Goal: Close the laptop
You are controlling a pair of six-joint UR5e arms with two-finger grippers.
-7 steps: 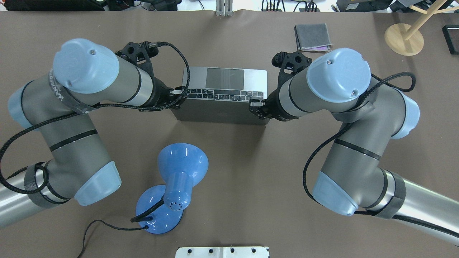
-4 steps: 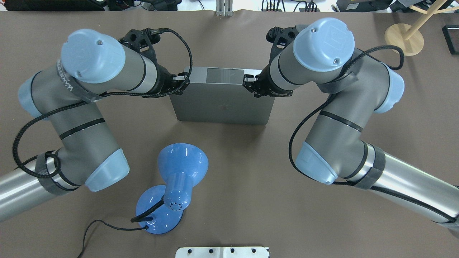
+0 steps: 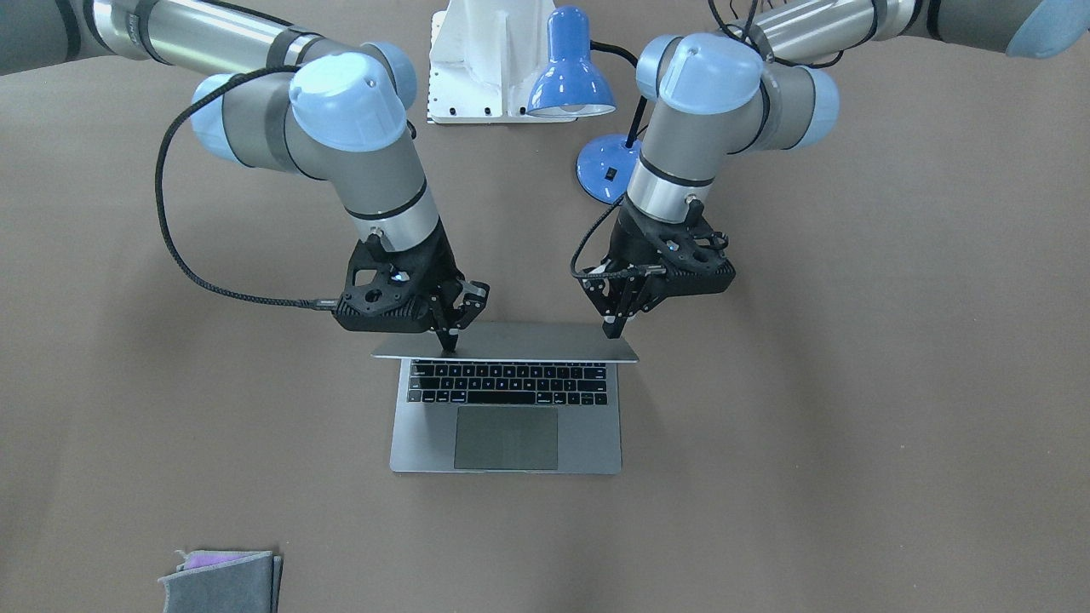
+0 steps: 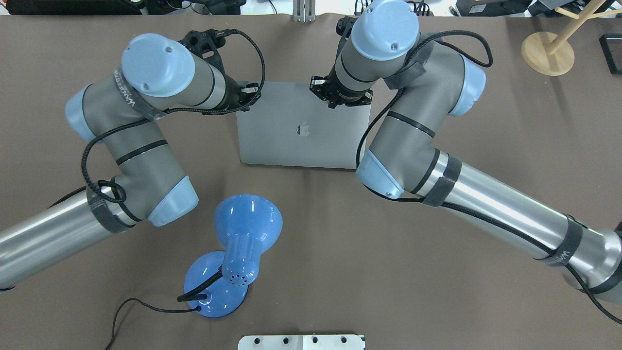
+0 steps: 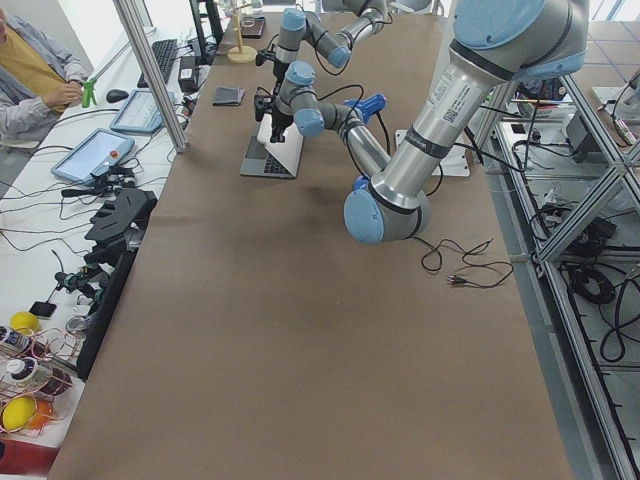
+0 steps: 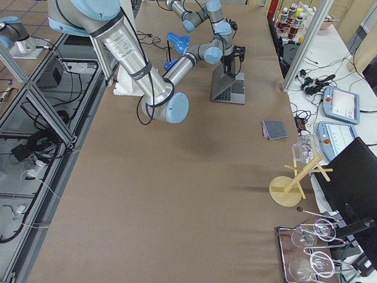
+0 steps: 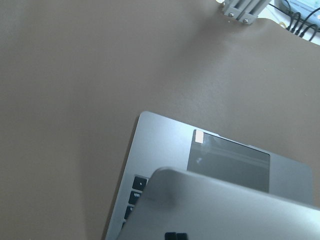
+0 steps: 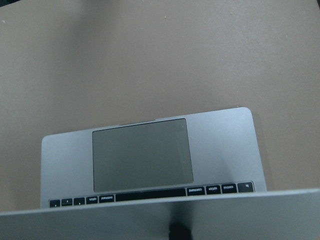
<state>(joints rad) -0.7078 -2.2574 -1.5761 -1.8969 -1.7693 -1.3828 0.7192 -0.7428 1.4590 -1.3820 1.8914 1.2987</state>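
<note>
The laptop (image 3: 417, 443) sits mid-table with its lid tilted well forward over the keys. The overhead view shows the lid's back with the apple logo (image 4: 303, 129). The keyboard and trackpad still show in the front view. My left gripper (image 3: 611, 328) is shut, its tips against the lid's back near the top corner on my left. My right gripper (image 3: 449, 340) is shut and presses the lid's back near the top edge on the other side. Both wrist views look over the lid edge (image 7: 225, 210) (image 8: 150, 220) onto the trackpad.
A blue desk lamp (image 4: 243, 233) stands between the laptop and the robot base, with its cord trailing left. A folded grey cloth (image 3: 221, 579) lies at the far side. A wooden stand (image 4: 546, 51) is at the far right corner.
Both grippers moved away from the robot and inward along the lid, pushing its top edge forward and down. The lid now hides the keyboard in the overhead view and shows its logo.
</note>
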